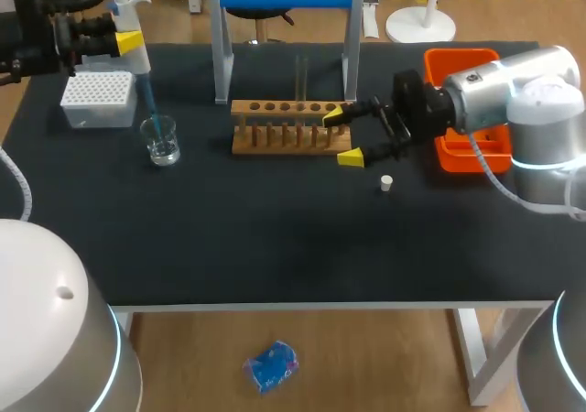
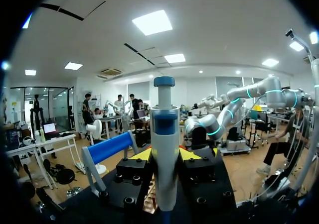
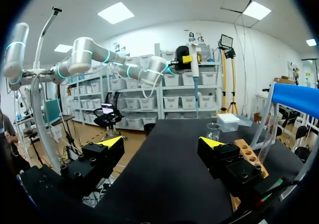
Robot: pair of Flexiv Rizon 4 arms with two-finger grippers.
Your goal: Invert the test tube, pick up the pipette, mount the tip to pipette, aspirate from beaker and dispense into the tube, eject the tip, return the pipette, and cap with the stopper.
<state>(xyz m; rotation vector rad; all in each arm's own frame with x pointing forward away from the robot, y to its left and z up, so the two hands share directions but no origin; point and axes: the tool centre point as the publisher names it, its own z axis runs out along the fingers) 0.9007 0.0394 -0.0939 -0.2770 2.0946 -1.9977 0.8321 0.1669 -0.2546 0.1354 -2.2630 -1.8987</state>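
The left arm comes in from the far left corner with its wrist level, and the left gripper [image 1: 126,40] is clamped on the pipette [image 1: 140,61]. In the left wrist view both yellow-tipped fingers [image 2: 142,155] press the pipette's white body from either side. The pipette hangs upright, its blue tip reaching down into the glass beaker [image 1: 161,143], which stands just in front of the white tip box [image 1: 95,97].

The right arm reaches in from the right, forearm lying low and horizontal above the orange bin [image 1: 455,151]. The right gripper [image 1: 341,136] is spread wide and holds nothing. One fingertip is over the right end of the wooden rack [image 1: 288,126], the other just in front of that end. A clear test tube [image 1: 300,81] stands upright in the rack. The white stopper [image 1: 386,183] lies on the dark table [image 1: 275,238], near the front fingertip but apart from it.
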